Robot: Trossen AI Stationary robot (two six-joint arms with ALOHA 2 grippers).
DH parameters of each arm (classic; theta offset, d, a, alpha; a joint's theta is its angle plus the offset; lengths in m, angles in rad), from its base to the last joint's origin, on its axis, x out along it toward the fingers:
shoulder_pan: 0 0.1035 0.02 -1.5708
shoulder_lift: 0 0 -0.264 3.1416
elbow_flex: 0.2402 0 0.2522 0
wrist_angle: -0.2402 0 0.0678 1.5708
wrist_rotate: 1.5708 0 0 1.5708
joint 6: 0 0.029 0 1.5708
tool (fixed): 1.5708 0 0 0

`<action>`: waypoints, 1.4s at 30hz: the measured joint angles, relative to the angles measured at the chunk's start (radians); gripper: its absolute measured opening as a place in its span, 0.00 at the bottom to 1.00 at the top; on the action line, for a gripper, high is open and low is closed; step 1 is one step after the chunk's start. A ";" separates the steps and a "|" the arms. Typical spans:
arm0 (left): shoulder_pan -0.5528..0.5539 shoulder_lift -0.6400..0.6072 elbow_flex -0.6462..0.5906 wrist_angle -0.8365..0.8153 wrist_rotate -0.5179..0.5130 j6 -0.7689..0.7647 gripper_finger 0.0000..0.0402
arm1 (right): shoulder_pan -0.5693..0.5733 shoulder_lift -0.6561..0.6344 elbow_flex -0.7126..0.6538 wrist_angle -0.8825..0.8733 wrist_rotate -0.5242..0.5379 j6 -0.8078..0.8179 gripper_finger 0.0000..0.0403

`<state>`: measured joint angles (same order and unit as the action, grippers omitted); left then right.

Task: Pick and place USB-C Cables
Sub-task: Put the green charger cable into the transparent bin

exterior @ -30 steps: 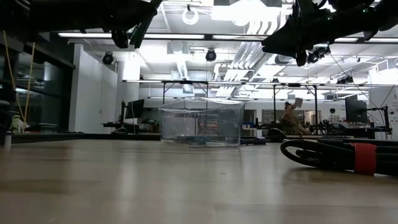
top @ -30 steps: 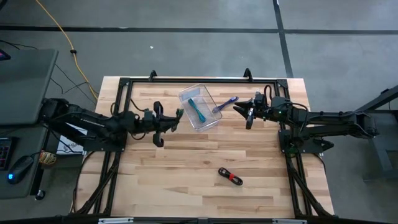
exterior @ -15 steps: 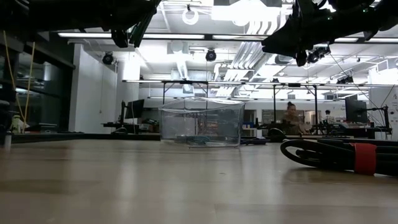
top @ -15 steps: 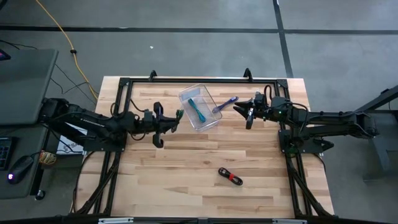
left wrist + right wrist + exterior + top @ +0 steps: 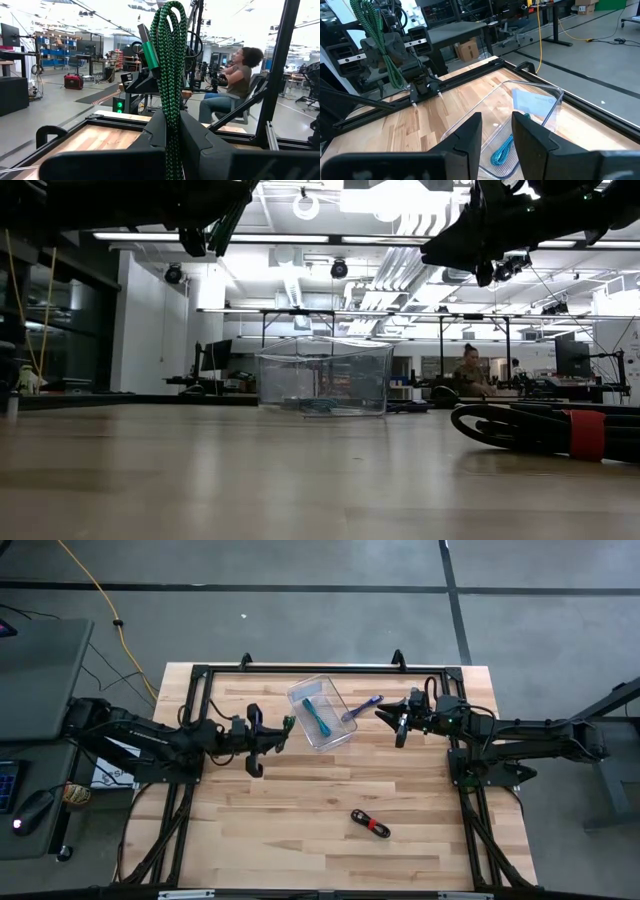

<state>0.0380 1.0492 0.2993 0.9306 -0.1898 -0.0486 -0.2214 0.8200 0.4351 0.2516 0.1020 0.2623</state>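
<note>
- The left gripper [image 5: 285, 726] hung above the worktop [image 5: 300, 830] just beside the clear bin [image 5: 322, 711], its jaws clamped on the green cable [image 5: 168, 60]; the left wrist view showed the looped bundle standing up between the fingers.
- The teal cable [image 5: 318, 718] lay inside the bin; the purple cable [image 5: 362, 708] lay just outside the bin's wall, on the side toward the right arm.
- The black cable with the red band [image 5: 370, 824] lay alone on the near part of the worktop, well apart from the bin and both arms.
- The right gripper [image 5: 382, 715] hovered near the purple cable, its jaws empty and parted by a narrow gap in the right wrist view.
- The cables looked light and soft: each a thin cord folded into a small bundle, likely to flex or sag rather than resist a pinch.
- The braided green sheath probably gave fair grip; the smoother cables might slip.
- The best hold seemed to be across the middle of a bundle, where the strands lay together, or at the band on the black one; a pinch near a loose end risked the loops spreading apart.
</note>
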 joint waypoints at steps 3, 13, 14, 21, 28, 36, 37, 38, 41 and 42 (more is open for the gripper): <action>0.000 0.000 0.000 0.000 0.000 0.000 0.00 | 0.000 0.000 0.000 0.000 0.000 0.003 0.25; 0.089 0.034 0.188 -0.265 -0.110 0.002 0.00 | 0.000 0.000 -0.001 0.012 0.000 0.000 0.25; 0.111 0.046 0.251 -0.390 -0.109 0.000 0.00 | 0.000 0.000 -0.001 0.013 0.000 0.000 0.25; 0.248 0.258 0.670 -0.986 -0.105 0.089 0.00 | 0.000 0.000 -0.001 0.015 0.000 -0.009 0.25; 0.334 0.503 0.929 -1.300 -0.100 0.239 0.00 | 0.000 0.000 -0.001 0.015 0.000 -0.015 0.25; 0.344 0.681 0.998 -1.332 -0.046 0.725 0.00 | 0.000 0.000 -0.001 0.015 0.000 -0.019 0.25; 0.344 0.694 1.000 -1.332 -0.045 0.774 0.00 | 0.000 0.000 -0.001 0.015 0.000 -0.021 0.25; 0.343 0.706 1.002 -1.331 -0.040 0.818 0.00 | 0.000 0.000 -0.001 0.015 0.000 -0.027 0.25; 0.343 0.736 1.002 -1.353 0.013 0.903 0.00 | 0.000 0.000 -0.001 0.014 0.000 -0.035 0.25; 0.344 0.742 1.002 -1.368 0.040 0.930 0.00 | 0.000 0.000 -0.001 0.014 0.000 -0.035 0.25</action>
<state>0.3816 1.7916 1.3010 -0.4375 -0.1499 0.8812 -0.2218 0.8200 0.4343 0.2661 0.1020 0.2272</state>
